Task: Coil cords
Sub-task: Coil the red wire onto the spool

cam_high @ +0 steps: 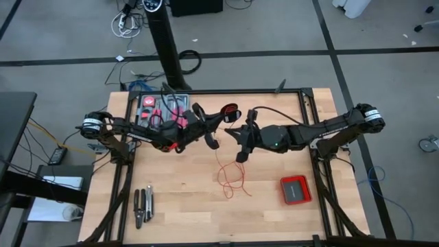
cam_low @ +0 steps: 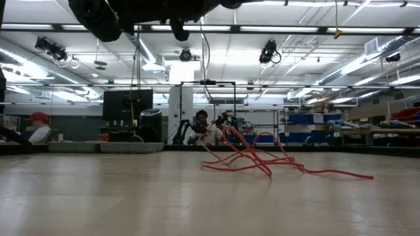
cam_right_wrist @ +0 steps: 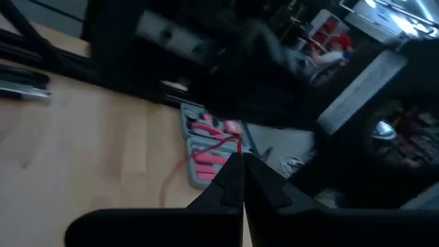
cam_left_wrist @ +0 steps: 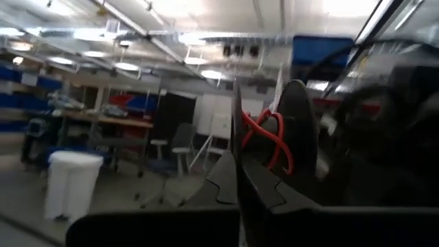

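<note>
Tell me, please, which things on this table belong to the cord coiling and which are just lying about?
Part of the job:
red wire, loose loops on the table
black spool, red wire wound on it
left gripper, shut
right gripper, shut

Lying about:
red box
pliers
tool tray

Left gripper (cam_high: pixel 214 142), right gripper (cam_high: pixel 241 155) mid-table, jaws closed.

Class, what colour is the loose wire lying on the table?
Red. The wire shows best in the low view.
</note>
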### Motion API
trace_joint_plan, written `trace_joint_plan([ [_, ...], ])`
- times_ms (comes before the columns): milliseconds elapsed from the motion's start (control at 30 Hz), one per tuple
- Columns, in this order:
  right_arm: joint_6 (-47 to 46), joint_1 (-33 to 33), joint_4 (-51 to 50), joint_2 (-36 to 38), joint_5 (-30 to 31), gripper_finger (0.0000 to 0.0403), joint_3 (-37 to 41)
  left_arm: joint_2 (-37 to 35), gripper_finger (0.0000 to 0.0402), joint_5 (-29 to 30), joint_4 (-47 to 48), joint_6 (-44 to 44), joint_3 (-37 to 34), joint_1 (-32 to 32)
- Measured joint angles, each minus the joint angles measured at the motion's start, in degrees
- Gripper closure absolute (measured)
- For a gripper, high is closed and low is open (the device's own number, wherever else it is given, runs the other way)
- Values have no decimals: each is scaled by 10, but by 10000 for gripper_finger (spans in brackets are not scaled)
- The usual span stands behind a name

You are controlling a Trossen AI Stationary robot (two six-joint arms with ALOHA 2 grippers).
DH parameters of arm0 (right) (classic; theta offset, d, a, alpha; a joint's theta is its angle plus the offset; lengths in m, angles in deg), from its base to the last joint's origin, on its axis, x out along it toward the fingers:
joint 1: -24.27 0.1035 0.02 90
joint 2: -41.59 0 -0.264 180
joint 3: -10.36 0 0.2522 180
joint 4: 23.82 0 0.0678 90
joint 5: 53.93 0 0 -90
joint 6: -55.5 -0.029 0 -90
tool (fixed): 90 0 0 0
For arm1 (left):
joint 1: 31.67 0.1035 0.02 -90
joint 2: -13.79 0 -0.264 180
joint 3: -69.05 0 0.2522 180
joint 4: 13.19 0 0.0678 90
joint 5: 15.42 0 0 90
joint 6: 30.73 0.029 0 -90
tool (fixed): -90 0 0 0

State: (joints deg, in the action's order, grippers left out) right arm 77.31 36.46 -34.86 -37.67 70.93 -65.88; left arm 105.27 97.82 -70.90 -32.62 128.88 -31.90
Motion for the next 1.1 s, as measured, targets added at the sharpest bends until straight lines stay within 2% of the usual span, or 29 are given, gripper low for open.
trace_joint_plan([
  [133, 14, -1, -9, -5, 11, 403, 0, -5, 401, 20, 58, -2, 1, 0],
  [267, 50, -3, -21, -10, 20, 403, 0, -16, 401, 35, 160, -3, 25, 0],
  [533, 136, -2, -41, -10, 35, 403, 0, -24, 401, 36, 304, -30, 78, -1],
  [867, 139, 4, -46, -10, 49, 403, 0, -24, 401, 16, 350, -30, 94, -2],
  [1100, 154, 12, -38, -10, 97, 403, 0, -24, 401, 18, 384, 1, 94, 0],
])
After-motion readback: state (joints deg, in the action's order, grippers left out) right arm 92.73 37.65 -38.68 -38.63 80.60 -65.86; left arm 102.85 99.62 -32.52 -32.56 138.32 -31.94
